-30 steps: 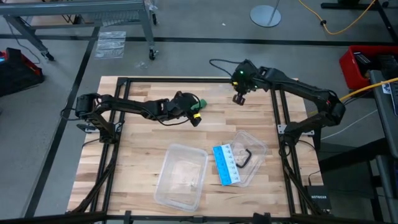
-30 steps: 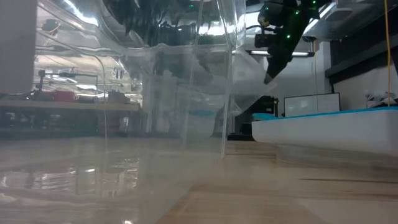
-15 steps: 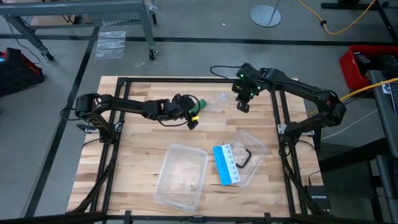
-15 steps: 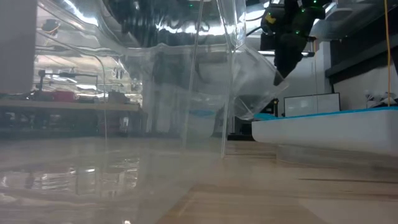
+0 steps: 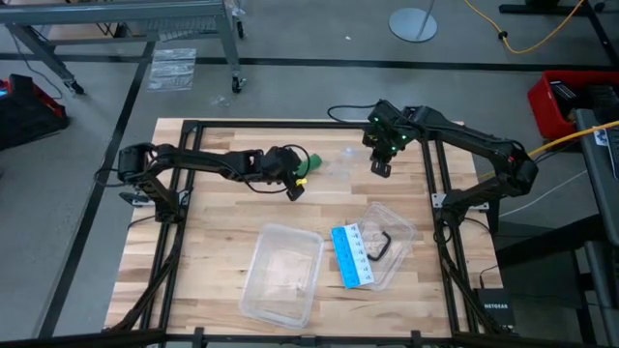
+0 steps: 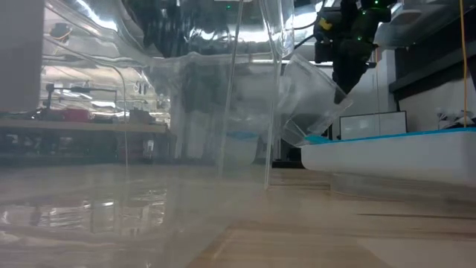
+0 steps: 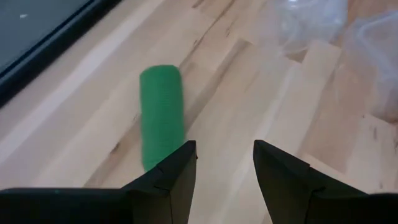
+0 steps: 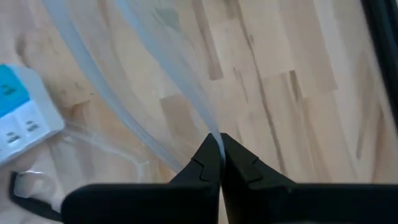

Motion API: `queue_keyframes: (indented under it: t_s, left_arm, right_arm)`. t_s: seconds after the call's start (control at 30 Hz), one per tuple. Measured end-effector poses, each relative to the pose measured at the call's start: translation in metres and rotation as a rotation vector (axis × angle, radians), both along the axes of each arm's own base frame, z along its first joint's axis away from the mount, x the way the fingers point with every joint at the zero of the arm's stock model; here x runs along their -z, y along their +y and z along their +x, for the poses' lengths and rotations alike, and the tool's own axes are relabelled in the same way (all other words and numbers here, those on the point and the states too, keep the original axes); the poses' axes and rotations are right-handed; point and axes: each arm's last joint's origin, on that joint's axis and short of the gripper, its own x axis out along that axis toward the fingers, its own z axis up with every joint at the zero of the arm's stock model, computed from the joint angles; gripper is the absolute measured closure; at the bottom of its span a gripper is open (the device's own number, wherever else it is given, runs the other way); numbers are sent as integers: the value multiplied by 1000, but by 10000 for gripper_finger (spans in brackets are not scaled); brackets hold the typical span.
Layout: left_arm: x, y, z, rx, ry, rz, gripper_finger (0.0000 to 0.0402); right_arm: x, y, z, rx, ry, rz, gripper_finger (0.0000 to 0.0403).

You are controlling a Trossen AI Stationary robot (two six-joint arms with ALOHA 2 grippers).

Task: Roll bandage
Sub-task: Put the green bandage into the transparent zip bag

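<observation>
The bandage [image 7: 161,118] is a green roll lying on its side on the wood, also visible in the high view [image 5: 309,161] at the table's far middle. My left gripper [image 7: 224,165] hovers open just near of it; the roll lies ahead of one finger, outside the gap. My right gripper [image 5: 379,167] is farther right, shut on a crumpled clear plastic wrapper [image 5: 338,160]. My right gripper pinches an edge of the clear wrapper [image 8: 210,133] between its two shut fingers, which slant steeply down from above. The wrapper [image 6: 309,97] hangs from the fingers and spreads toward the table's left. Whether its lower end rests on the table, I cannot tell.
A clear plastic box [image 5: 283,274] sits at the near middle. Right of it lie a blue-and-white pill organizer and a black hook [image 5: 381,244] on a clear tray. Black frame rails [image 5: 430,184] run along the table's sides.
My right gripper has tipped further down and shifted slightly toward the near edge; the wrapper it holds has swung out and now spreads to its left. My left gripper has tipped down and swung slightly left and nearer, staying open. The bandage has kept its place.
</observation>
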Motion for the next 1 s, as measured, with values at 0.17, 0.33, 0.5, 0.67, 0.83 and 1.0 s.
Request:
queue_keyframes:
  t_s: [0.17, 0.33, 0.5, 0.67, 0.83, 1.0]
  left_arm:
    - [0, 15, -4, -37, -3, -11, 249]
    - [2, 30, -8, -78, -23, -65, 249]
    - [7, 40, -8, -113, -33, -102, 249]
    - [19, 47, -7, -126, -27, -193, 249]
    - [33, 48, -4, -133, 8, -210, 249]
    - [41, 50, -2, -135, 29, -213, 249]
  right_arm:
    - [0, 2, 1, -22, -34, 49, 402]
    - [0, 2, 1, -25, -39, 56, 402]
    - [-1, 1, 2, -29, -56, 56, 402]
    - [-2, 1, 4, -35, -79, 57, 402]
    - [-1, 1, 4, -36, -78, 58, 402]
    - [-1, 0, 5, -36, -80, 56, 402]
